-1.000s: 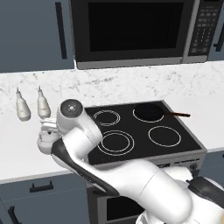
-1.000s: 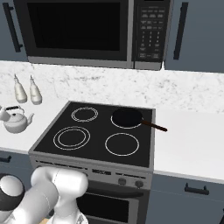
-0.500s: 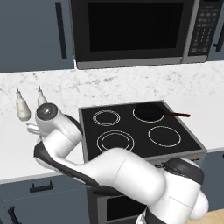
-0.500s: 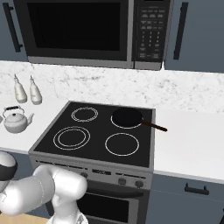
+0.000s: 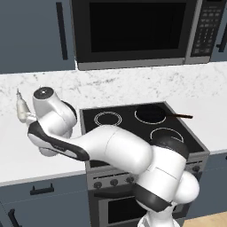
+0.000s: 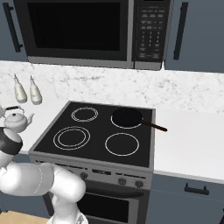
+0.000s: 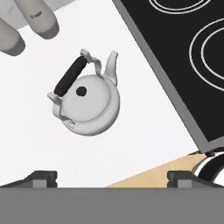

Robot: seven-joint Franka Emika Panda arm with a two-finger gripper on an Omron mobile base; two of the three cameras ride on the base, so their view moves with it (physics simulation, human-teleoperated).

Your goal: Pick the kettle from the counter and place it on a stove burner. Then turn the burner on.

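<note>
arm swings left to hang over the kettle

swinging further left across the last second, the arm now has its hand above the desk (image 6: 48, 107) left of the cooktop, where earlier it sat nearer the burners. the kettle (image 7: 87, 100) stands upright on the desk, just beside the stove's left edge, with two pale bottles (image 6: 27, 89) behind it toward the wall. seen from the hand, its black handle (image 7: 70, 76) arches over the knobbed lid and the spout points toward the stove. the gripper (image 7: 112, 177) hangs above, apart from the kettle, jaws spread wide with nothing between them.

the step in hand looks like the approach. to do it well, the robot should centre over the handle, turn the wrist so the jaws straddle the handle across its width, then descend straight. the large double-ring burner (image 6: 71, 137) sits at the front left of the cooktop, nearest the kettle; a dark pan (image 6: 127, 117) occupies the back right one.
</note>
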